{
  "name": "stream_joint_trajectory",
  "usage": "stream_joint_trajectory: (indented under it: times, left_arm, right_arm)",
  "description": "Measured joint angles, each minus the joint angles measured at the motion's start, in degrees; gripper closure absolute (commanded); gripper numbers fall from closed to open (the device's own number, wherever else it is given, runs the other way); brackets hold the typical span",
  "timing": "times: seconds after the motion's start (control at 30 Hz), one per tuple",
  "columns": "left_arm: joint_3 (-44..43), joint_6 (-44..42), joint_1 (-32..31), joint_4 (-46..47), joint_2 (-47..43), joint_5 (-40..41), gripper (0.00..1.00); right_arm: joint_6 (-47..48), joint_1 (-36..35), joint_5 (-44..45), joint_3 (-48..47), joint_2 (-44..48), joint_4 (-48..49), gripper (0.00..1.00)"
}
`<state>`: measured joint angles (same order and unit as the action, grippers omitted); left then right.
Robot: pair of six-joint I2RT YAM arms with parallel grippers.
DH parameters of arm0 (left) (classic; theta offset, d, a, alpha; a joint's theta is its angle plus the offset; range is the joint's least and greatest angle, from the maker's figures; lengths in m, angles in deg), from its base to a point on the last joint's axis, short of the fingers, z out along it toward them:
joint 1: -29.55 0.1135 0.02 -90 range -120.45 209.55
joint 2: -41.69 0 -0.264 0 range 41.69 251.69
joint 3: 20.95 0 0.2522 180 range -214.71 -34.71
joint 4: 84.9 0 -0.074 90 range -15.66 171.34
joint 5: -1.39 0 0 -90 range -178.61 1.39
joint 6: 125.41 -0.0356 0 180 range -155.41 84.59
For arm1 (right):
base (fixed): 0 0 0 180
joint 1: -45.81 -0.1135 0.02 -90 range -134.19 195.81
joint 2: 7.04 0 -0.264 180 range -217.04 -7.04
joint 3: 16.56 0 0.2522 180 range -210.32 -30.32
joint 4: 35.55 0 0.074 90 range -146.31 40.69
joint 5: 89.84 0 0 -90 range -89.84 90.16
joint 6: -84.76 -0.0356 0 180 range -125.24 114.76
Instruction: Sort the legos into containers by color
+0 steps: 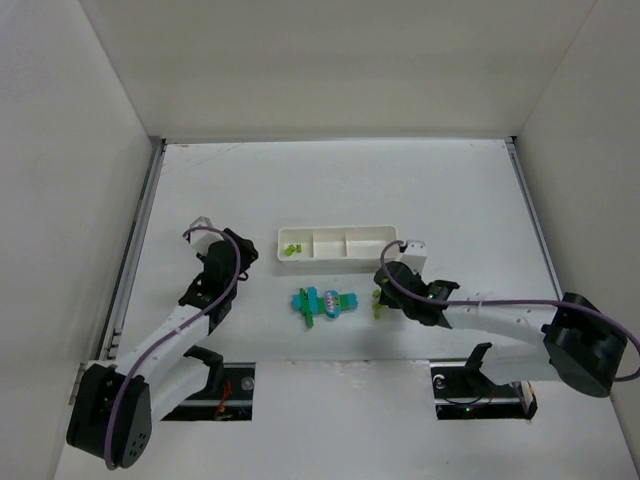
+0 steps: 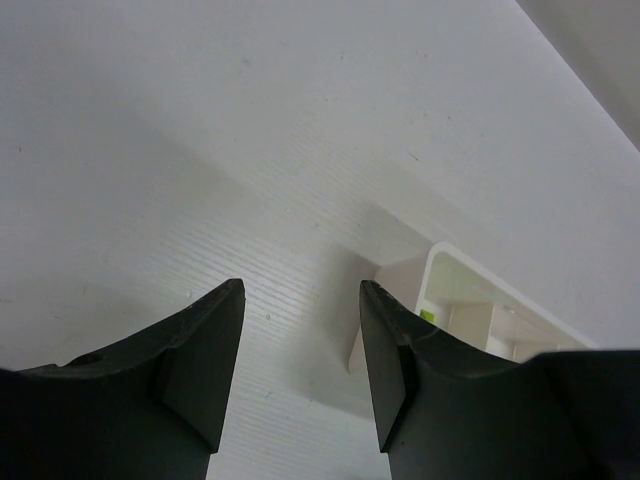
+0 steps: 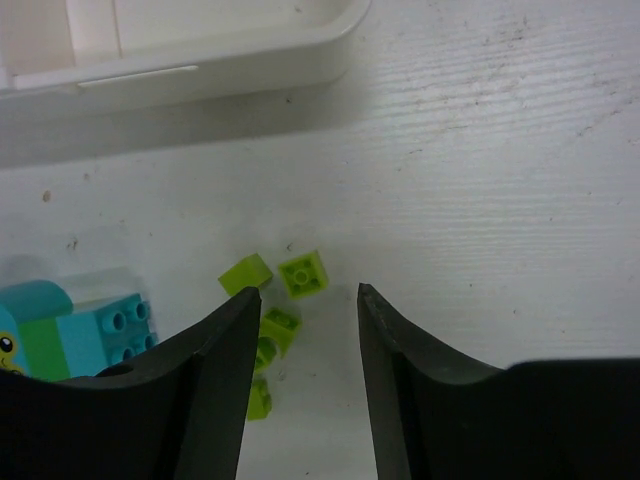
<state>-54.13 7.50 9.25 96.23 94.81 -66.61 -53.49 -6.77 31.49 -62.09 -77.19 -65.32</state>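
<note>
**Top view.** The white tray [image 1: 340,231] lies crosswise on the table [image 1: 330,180], its three compartments in a row. Two yellow-green bricks sit in the left compartment; the other two compartments look bare. On the near side of the tray, apart from it, lies the brick cluster [image 1: 324,303], cyan and green pieces joined together. A few loose yellow-green bricks [image 1: 378,297] lie just right of the cluster, near the tray's right end. The left gripper [image 1: 245,258] is just beside the tray's left end. The right gripper [image 1: 385,283] is over the loose bricks, on the near side of the tray's right end. From this view it cannot be told how far either jaw is parted.

**Left wrist view.** The left gripper [image 2: 300,350] has its two dark fingers [image 2: 200,370] spread with only bare table [image 2: 200,150] between them. The tray's corner [image 2: 450,272] shows to the right of the fingers, with a speck of yellow-green brick [image 2: 426,316] inside it.

**Right wrist view.** The right gripper [image 3: 308,340] is spread and grips nothing. The loose yellow-green bricks [image 3: 302,273] lie on the table [image 3: 500,150] at the mouth of the gap and beside the left finger [image 3: 215,390], well short of the tray wall [image 3: 200,60] along the top edge. The brick cluster [image 3: 100,325] is at the far left, partly hidden by that finger.
</note>
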Motion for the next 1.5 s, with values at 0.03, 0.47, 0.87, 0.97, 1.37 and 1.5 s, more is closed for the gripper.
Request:
stream_joint_trajectory:
  times: [0.03,0.47,0.87,0.97,1.37,1.5]
  left_arm:
    - [-0.11,-0.04,0.00,-0.04,-0.07,-0.02,0.53]
    - [-0.33,-0.66,0.09,-0.20,-1.55,-0.39,0.53]
    - [-0.68,-0.70,-0.02,-0.24,-1.01,-0.57,0.53]
    - [-0.83,-0.68,-0.20,-0.22,-0.79,-0.57,0.53]
    - [-0.83,-0.61,-0.59,-1.27,-4.20,-0.59,0.53]
    - [-0.81,-0.61,-0.59,-1.53,-4.22,-0.61,0.53]
  right_arm:
    - [-0.04,0.00,0.04,-0.17,-0.90,0.04,0.56]
    - [0.13,1.20,0.59,-2.64,-9.09,1.55,0.61]
    - [3.19,1.51,2.86,-8.02,-7.26,-1.86,0.84]
    - [5.95,0.94,2.19,-14.49,-8.07,-0.46,0.83]
    - [12.70,-2.12,-8.74,-41.40,-33.73,11.13,0.81]
    - [13.29,-2.10,-10.27,-43.95,-38.86,10.91,0.63]
